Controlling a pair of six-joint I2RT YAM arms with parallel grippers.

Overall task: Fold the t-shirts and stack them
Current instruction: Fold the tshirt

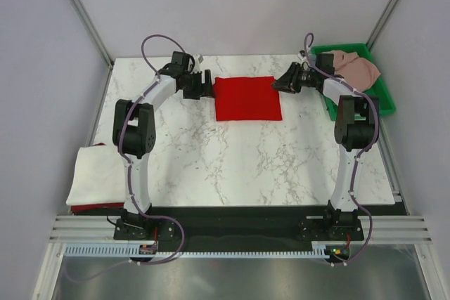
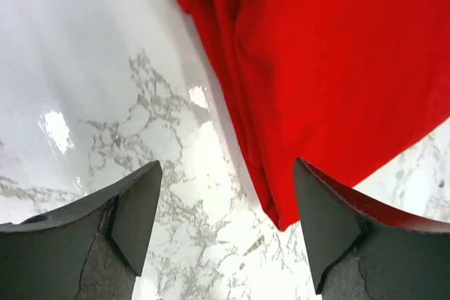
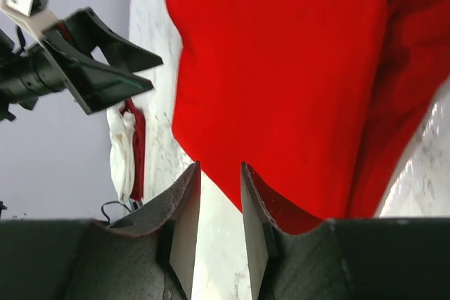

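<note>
Far across the table (image 1: 232,159), from above, the folded red shirt (image 1: 247,98) lies flat, left claw (image 1: 209,83) at its left edge, right claw (image 1: 278,83) at its right. Left wrist: claw (image 2: 228,166) spread wide, empty. Right wrist: claw (image 3: 220,168) slightly parted, pinching nothing, shirt (image 3: 281,89) just beyond.

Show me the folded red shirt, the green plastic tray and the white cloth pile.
Folded red cloth shirt (image 1: 247,98), top view, its middle.
Green plastic tray (image 1: 344,48), top view, its back rim.
White folded cloth pile (image 1: 95,173), top view, its middle.
</note>
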